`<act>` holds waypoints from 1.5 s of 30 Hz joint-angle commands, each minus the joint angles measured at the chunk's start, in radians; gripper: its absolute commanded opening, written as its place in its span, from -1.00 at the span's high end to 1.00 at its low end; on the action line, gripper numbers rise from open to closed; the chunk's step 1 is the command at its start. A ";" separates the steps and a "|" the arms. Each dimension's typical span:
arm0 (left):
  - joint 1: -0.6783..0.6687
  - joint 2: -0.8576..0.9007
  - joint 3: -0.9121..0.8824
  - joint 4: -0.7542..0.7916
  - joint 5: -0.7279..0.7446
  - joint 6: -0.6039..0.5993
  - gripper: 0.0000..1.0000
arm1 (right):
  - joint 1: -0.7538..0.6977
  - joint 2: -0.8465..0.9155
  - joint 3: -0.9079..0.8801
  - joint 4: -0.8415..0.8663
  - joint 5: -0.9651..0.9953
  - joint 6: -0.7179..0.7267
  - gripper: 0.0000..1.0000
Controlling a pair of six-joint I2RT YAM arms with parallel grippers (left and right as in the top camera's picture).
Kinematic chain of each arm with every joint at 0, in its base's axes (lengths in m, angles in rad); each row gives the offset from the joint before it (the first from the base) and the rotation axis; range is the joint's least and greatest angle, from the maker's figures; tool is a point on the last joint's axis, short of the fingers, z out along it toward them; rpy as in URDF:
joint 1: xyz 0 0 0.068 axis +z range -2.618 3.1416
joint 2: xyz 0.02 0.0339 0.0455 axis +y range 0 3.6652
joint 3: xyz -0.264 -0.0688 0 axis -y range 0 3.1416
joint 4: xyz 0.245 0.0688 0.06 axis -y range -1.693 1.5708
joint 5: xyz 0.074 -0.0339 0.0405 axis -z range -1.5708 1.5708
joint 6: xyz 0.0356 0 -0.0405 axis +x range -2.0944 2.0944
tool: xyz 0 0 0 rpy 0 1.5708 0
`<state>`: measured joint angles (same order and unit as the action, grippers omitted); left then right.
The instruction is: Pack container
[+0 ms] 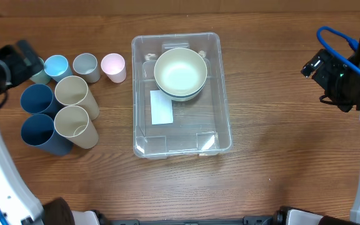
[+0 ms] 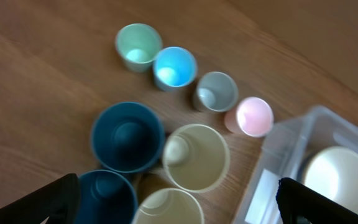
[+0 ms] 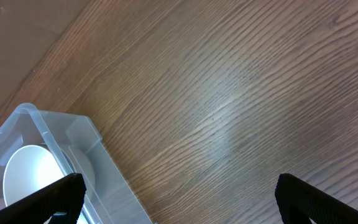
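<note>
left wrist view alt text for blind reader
Eight upright cups on a wooden table: mint, light blue, grey and pink in a row, two dark blue and two cream beside them. At right, a clear plastic rectangular container holds a round cream bowl.

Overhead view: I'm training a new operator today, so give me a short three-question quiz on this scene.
1. True or false: a cream bowl sits inside the container.
2. The pink cup stands: A) inside the container; B) left of the container, outside it; C) right of the container.
3. How many dark blue cups are there?
Key: 1 true; 2 B; 3 two.
</note>
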<state>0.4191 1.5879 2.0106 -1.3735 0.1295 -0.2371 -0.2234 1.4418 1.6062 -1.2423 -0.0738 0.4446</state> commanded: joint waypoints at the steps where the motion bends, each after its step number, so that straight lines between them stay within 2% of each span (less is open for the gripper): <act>1: 0.156 0.124 0.010 -0.001 0.155 -0.033 -1.00 | -0.002 0.003 0.011 0.006 0.002 0.005 -1.00; 4: 0.246 0.225 0.010 0.035 0.251 -0.042 -1.00 | -0.002 0.003 0.011 0.006 0.002 0.005 -1.00; 8: 0.288 0.309 0.010 0.106 0.283 -0.101 -1.00 | -0.002 0.003 0.011 0.006 0.002 0.005 -1.00; 12: 0.275 0.341 0.010 0.219 0.252 -0.150 -1.00 | -0.002 0.003 0.011 0.006 0.002 0.005 -1.00; 17: 0.259 0.385 0.010 0.352 0.207 -0.133 -1.00 | -0.002 0.003 0.011 0.006 0.002 0.005 -1.00; 28: 0.215 0.643 0.010 0.390 0.211 -0.137 -1.00 | -0.002 0.003 0.011 0.006 0.002 0.005 -1.00; 33: 0.187 0.684 0.010 0.421 0.169 -0.137 -0.99 | -0.002 0.003 0.011 0.006 0.002 0.005 -1.00; 43: 0.169 0.726 0.010 0.443 0.061 -0.179 -0.62 | -0.002 0.003 0.011 0.006 0.002 0.005 -1.00; 45: 0.169 0.726 0.010 0.450 0.045 -0.179 -0.50 | -0.002 0.003 0.011 0.006 0.002 0.005 -1.00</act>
<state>0.5922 2.2986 2.0090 -0.9344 0.2226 -0.3950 -0.2234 1.4418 1.6062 -1.2419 -0.0742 0.4442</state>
